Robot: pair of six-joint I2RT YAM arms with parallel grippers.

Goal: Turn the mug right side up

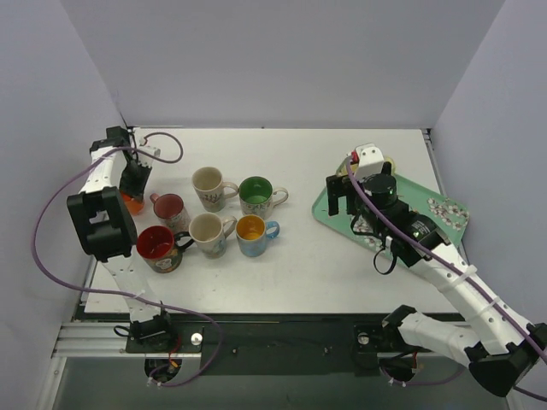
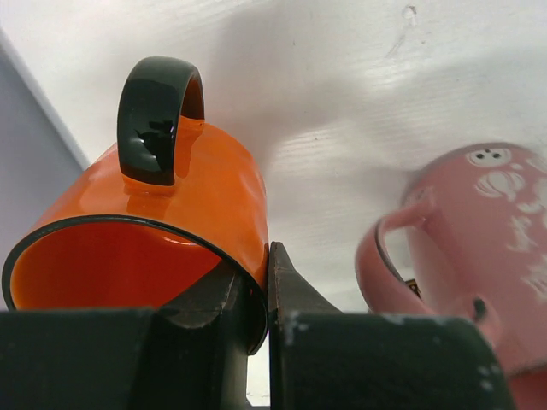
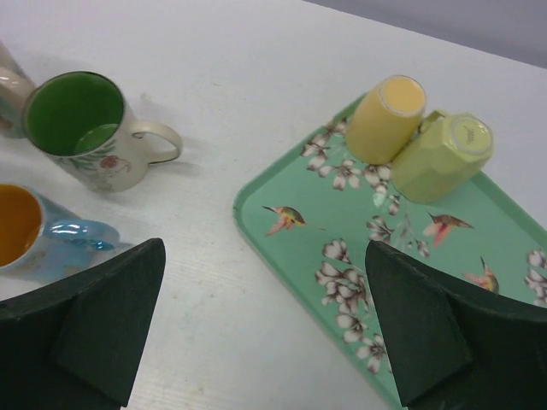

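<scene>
An orange mug (image 2: 184, 201) with a black handle and black rim is pinched by its wall between my left gripper's (image 2: 267, 282) fingers, one inside the mouth and one outside. Its handle faces toward the camera. In the top view the orange mug (image 1: 131, 203) shows just under the left gripper (image 1: 134, 184) at the table's left side. My right gripper (image 1: 342, 198) is open and empty over the near-left edge of a green tray (image 1: 329, 215); it shows in the right wrist view (image 3: 265, 333) too.
Several upright mugs stand mid-table: pink (image 1: 169, 207), red (image 1: 157, 246), cream (image 1: 208, 184), green-lined (image 1: 256, 194), white (image 1: 208, 231), blue with orange inside (image 1: 252, 231). The pink mug (image 2: 479, 248) is close to the right of the left gripper. Two yellow cups (image 3: 389, 118) lie on the tray (image 3: 342, 222).
</scene>
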